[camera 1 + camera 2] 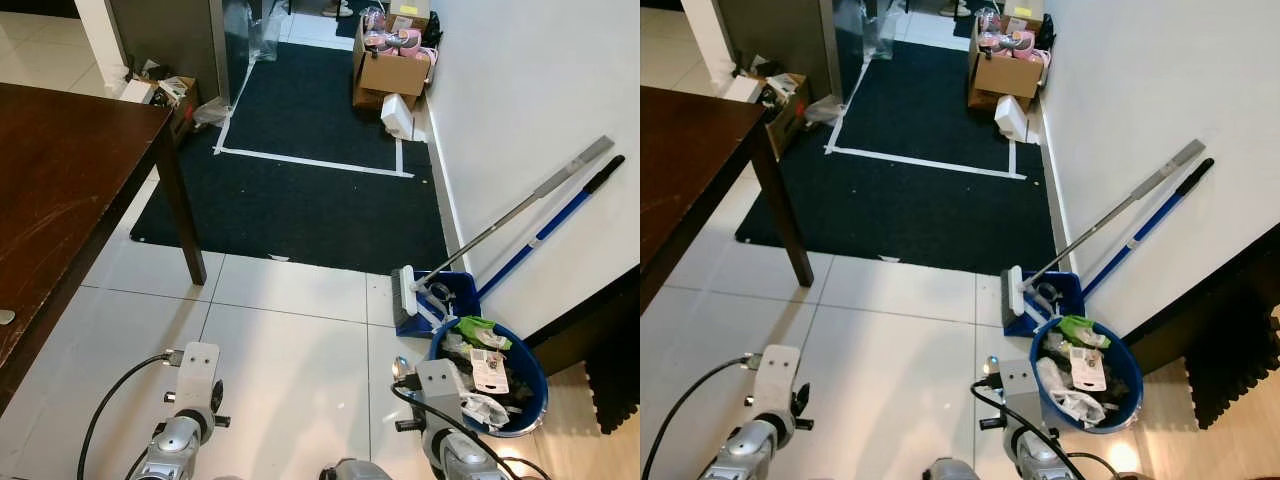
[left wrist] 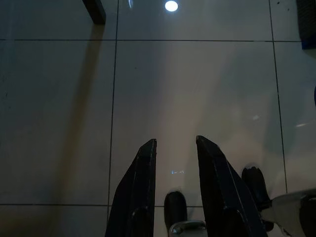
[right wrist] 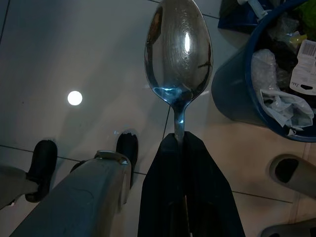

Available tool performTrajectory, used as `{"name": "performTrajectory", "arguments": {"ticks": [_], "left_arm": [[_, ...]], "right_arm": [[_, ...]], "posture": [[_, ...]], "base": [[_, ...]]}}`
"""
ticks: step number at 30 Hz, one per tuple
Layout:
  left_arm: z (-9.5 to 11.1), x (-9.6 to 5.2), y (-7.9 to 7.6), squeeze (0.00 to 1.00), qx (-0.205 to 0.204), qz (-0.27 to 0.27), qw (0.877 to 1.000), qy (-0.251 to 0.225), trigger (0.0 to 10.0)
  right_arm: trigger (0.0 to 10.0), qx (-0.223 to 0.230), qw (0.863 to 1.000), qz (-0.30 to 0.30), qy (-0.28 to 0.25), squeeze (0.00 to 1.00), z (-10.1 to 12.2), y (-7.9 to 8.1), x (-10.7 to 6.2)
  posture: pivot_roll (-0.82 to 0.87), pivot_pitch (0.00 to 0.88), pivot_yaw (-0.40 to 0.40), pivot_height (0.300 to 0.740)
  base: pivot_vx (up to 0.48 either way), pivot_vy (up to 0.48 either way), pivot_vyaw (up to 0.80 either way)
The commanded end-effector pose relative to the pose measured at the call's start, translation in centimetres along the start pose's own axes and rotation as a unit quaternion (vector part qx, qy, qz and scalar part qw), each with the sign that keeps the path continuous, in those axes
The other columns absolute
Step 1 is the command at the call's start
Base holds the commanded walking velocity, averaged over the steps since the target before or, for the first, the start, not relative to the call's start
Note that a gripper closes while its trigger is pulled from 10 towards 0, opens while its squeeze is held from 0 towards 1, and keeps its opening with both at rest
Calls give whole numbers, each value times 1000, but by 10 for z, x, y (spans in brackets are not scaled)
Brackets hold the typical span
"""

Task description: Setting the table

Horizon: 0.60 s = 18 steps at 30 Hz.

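My right gripper (image 3: 180, 140) is shut on the handle of a silver spoon (image 3: 178, 49). The spoon's bowl sticks out past the fingertips, above the tile floor beside a blue bucket (image 3: 237, 98). My left gripper (image 2: 176, 143) hangs low over the floor tiles, open, with nothing between its fingers. The dark wooden table (image 1: 60, 190) stands to my left, its corner leg (image 1: 183, 205) resting on the tiles. A small grey object (image 1: 5, 317) lies at the table's near edge, too cut off to identify.
The blue bucket (image 1: 525, 375), full of rubbish, stands close by my right arm. A broom (image 1: 500, 225) and a blue-handled dustpan (image 1: 545, 230) lean on the right wall. Ahead lies a dark carpet (image 1: 300, 190), with cardboard boxes (image 1: 392, 70) behind it.
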<state>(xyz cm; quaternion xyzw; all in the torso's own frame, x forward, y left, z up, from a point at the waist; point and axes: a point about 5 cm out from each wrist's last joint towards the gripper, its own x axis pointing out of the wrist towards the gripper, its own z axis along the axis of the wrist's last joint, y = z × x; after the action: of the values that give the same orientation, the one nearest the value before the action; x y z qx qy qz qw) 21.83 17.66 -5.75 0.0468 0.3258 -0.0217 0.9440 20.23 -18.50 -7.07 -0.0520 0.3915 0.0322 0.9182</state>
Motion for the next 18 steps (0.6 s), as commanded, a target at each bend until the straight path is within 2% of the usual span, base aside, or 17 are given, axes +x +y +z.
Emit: {"name": "performTrajectory", "arguments": {"ticks": [1,3,7,15,18], "left_arm": [[-6,-1,-3,0,5,-5,1000,12,10000],[-6,-1,-3,0,5,-5,1000,13,10000],[-6,-2,-4,0,7,-6,1000,13,10000],[-5,-1,-3,0,8,-7,1000,12,10000],[-5,-1,-3,0,9,-7,1000,12,10000]], "right_arm": [[10000,2,1000,-2,10,0,-5,-3,-1],[10000,12,1000,-7,7,0,-3,-6,-1],[10000,-10,1000,-7,12,0,-3,-6,-1],[10000,-2,1000,-1,14,0,-4,-5,-1],[10000,7,1000,-4,10,0,-3,-4,-1]], "posture": [[50,39,-48,740],[49,38,-48,740],[49,33,-48,740],[50,28,-45,740],[53,24,-44,740]], "base": [[0,0,0],[0,0,0],[0,0,0],[0,0,0],[0,0,-777]]}}
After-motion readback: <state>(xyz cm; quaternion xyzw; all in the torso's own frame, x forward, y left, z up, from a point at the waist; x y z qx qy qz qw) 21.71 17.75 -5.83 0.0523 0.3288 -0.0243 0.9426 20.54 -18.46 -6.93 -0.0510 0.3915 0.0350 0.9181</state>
